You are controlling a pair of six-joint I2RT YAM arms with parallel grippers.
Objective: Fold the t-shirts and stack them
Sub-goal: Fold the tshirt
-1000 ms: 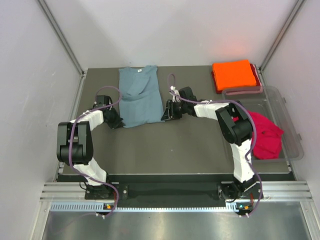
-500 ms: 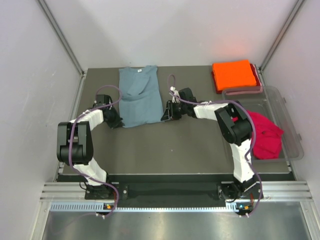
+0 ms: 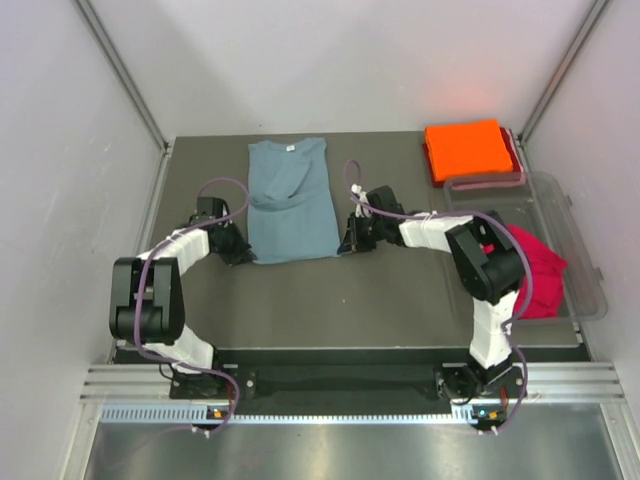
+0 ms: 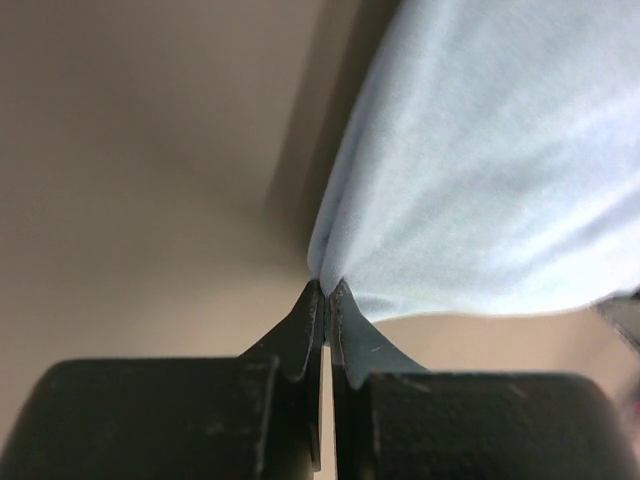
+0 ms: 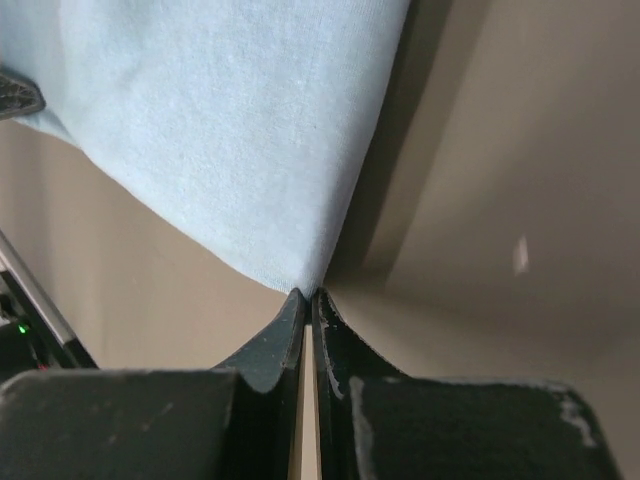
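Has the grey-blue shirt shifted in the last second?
Yes. The grey-blue shirt has slid right, toward the folded orange shirt, and slightly toward the near edge of the table.

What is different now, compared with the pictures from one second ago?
The right claw has closed on the near right corner of the blue shirt, and the shirt has shifted slightly to the right and toward the arms' bases. The left claw stays shut on the near left corner. The orange shirt and the red shirt have not moved.
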